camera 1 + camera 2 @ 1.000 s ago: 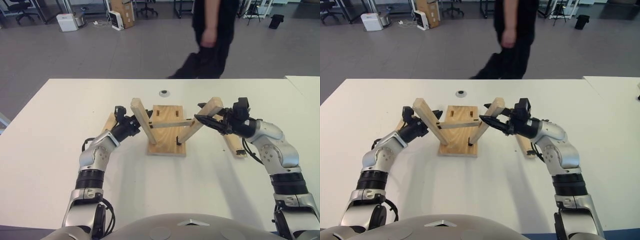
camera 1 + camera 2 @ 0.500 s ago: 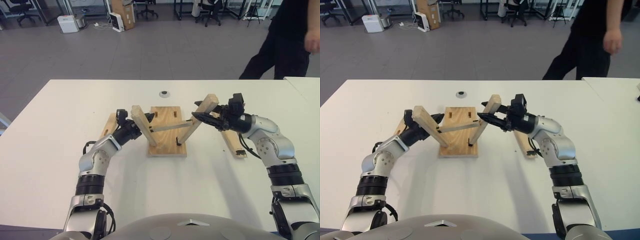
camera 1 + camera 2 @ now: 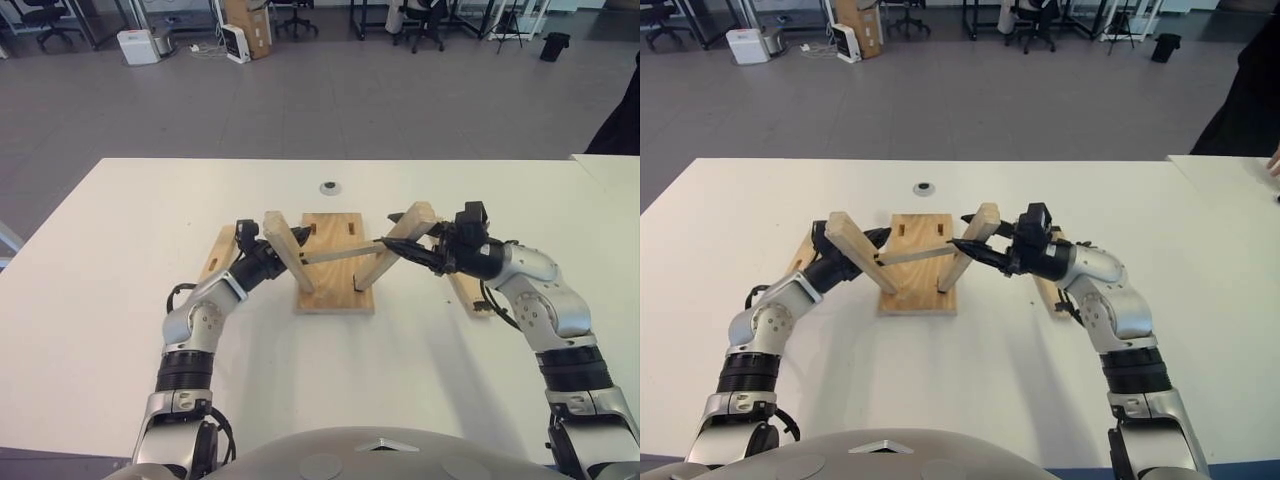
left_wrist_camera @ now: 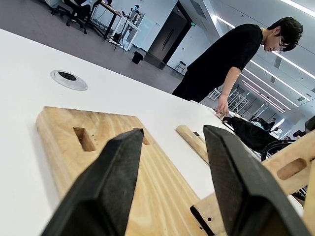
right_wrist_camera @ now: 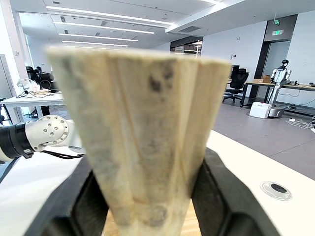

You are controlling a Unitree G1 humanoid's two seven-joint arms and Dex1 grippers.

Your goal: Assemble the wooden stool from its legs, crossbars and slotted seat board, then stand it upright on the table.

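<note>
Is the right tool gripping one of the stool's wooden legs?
Yes, the right tool is clamped on a wooden leg filling its fingers' gap.

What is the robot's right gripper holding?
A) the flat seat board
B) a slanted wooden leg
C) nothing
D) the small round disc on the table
B: the right gripper is clamped on the slanted leg, which leans over the seat board lying flat on the table.
</note>
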